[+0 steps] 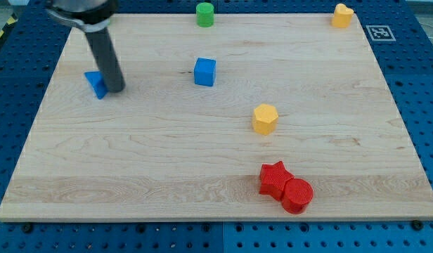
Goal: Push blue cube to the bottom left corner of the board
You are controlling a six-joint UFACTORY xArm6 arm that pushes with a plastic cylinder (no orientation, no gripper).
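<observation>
**Tip beside a blue block, upper left; blue cube mid-board**

You've got no fingers on this rig, just a rod, so nothing's held. My tip sits touching, or just beside, the right edge of a small blue block near the board's left edge; its shape's partly hidden by the rod.

The blue cube stands apart, right of the tip, upper centre, well away from the bottom left corner.

Elsewhere: green cylinder at top edge, yellow block top right, yellow hexagonal block centre-right, red star touching red cylinder near bottom.
</observation>
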